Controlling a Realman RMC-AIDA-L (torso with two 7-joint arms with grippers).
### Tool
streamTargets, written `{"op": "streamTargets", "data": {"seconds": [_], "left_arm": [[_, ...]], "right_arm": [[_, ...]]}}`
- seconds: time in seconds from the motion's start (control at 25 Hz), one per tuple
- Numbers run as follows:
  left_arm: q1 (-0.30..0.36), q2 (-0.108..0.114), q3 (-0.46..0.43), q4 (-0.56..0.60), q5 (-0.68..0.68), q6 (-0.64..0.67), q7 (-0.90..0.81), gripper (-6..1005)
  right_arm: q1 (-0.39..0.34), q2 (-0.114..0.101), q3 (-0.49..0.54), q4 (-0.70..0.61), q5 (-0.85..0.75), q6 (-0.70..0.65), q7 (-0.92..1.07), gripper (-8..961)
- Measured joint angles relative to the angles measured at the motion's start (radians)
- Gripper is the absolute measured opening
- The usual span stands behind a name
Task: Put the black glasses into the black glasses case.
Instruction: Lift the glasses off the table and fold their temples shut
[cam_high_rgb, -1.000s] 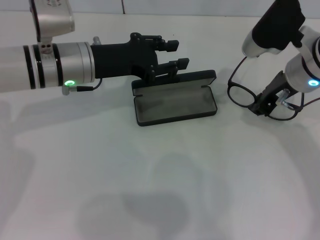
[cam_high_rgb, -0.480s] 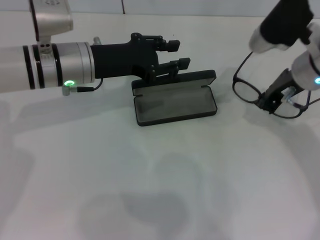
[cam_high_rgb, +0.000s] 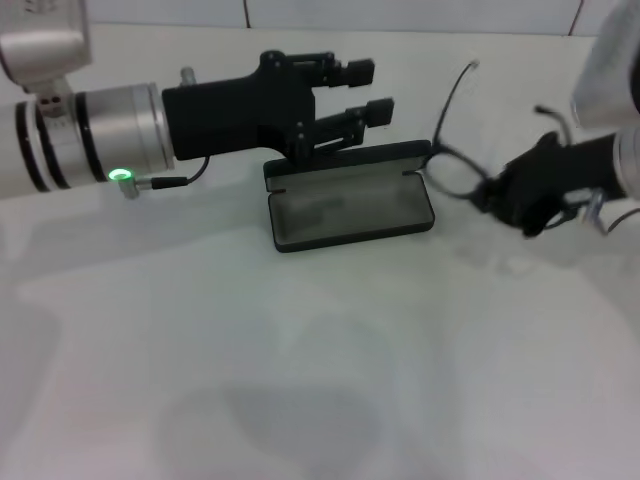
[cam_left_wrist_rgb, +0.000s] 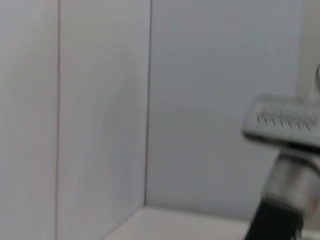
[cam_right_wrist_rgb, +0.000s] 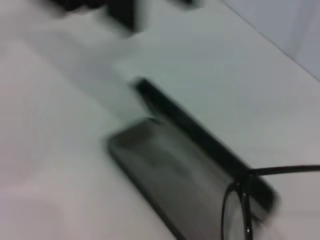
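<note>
Now, from the head, the right gripper (cam_high_rgb: 520, 200) holds the black glasses (cam_high_rgb: 452, 170) just beside the open black glasses case (cam_high_rgb: 350, 205); the left gripper (cam_high_rgb: 365, 92) is part open behind the lid. From the right wrist, a lens (cam_right_wrist_rgb: 245, 212) hangs over the case's end (cam_right_wrist_rgb: 170, 165).

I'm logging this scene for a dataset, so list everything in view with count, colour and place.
black glasses case: one, black with grey lining, lying open on the table's centre, lid leaning back.
black glasses: one pair, black thin frame, held in the air just off the case's right end, one temple arm sticking up.
table: one, white, under everything.
wall: white panels behind the table.
left gripper: one, black, open, hovering behind the case's lid.
right gripper: one, black, at the right edge, shut on the glasses frame.
</note>
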Motion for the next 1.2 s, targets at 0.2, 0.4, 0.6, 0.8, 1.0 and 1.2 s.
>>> {"op": "streamTargets", "data": {"seconds": [0.2, 0.4, 0.6, 0.8, 1.0, 1.2], "left_arm": [[0.005, 0.01, 0.0, 0.001, -0.029, 0.095, -0.006, 475], [-0.004, 0.013, 0.0, 0.002, -0.029, 0.128, -0.041, 474], [-0.029, 0.013, 0.0, 0.001, -0.025, 0.124, -0.08, 474], [-0.061, 0.015, 0.0, -0.003, -0.001, 0.117, -0.118, 473], [-0.109, 0.008, 0.0, -0.006, 0.08, 0.074, -0.164, 473], [-0.149, -0.002, 0.0, -0.004, 0.168, 0.003, -0.229, 472]], "right_arm": [[-0.072, 0.003, -0.006, 0.124, 0.298, 0.103, -0.402, 108], [-0.085, -0.004, -0.001, 0.391, 0.781, 0.077, -0.996, 108], [-0.091, -0.002, -0.001, 0.534, 0.987, -0.033, -1.357, 108], [-0.083, -0.003, -0.001, 0.623, 1.085, -0.121, -1.532, 108], [-0.083, -0.001, -0.003, 0.635, 1.103, -0.136, -1.604, 108], [-0.083, -0.001, -0.002, 0.635, 1.107, -0.159, -1.625, 108]]}}
